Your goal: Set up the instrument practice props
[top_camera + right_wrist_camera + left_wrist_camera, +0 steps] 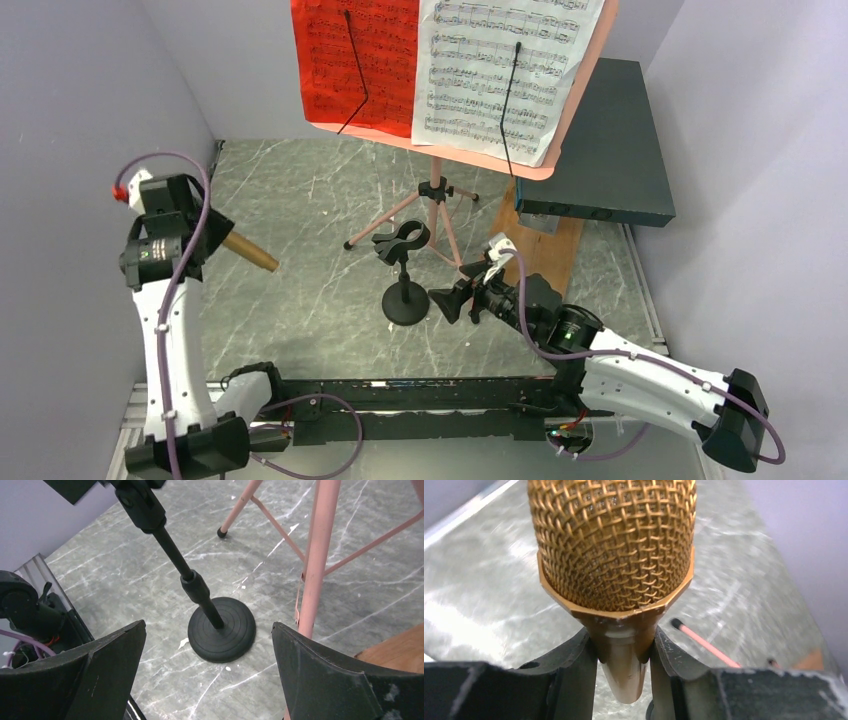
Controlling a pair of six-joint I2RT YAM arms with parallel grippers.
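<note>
Gold microphone [614,555] sits clamped by its handle in the left gripper [624,652], over the table's [300,200] left side, well apart from the mic stand [222,630]. The right gripper [208,630] gapes wide and empty just right of that stand, with the pink music stand [315,565] just behind.

Seen from above, from the mic stand [404,283] the table [300,310] lies bare from seven through ten o'clock — an open lane to my left gripper [222,238], clamped on the gold microphone [250,253]. Pink tripod legs [389,220] crowd it at one o'clock, the sheet desk [480,157] overhangs at twelve, and my right gripper [447,303] sits near at three.
</note>
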